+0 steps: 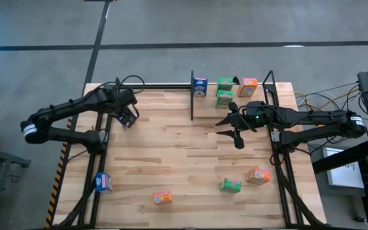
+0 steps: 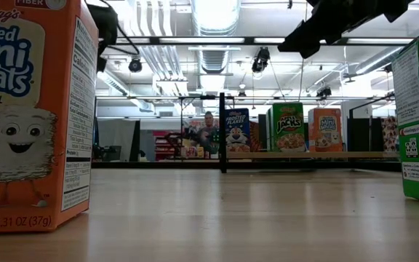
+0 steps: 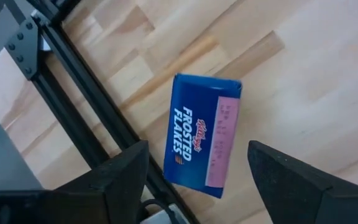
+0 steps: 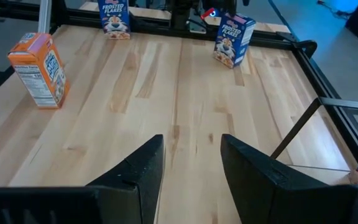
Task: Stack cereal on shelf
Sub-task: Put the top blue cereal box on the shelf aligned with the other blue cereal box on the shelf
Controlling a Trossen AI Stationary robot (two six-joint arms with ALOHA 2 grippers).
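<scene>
Small cereal boxes are spread over the table. A blue one, two green ones and an orange one stand on the light-wood shelf by the far edge, right of its black divider. Another blue Frosted Flakes box stands on the table by the left frame rail. My left gripper hovers above it, partly open, with a finger on either side and clear of it. My right gripper is open over bare wood in front of the shelf.
Loose boxes sit near the table's near edge: a blue one, an orange one, a green one and another orange one. Black frame rails run along the left and right sides. Bare wood lies in the middle.
</scene>
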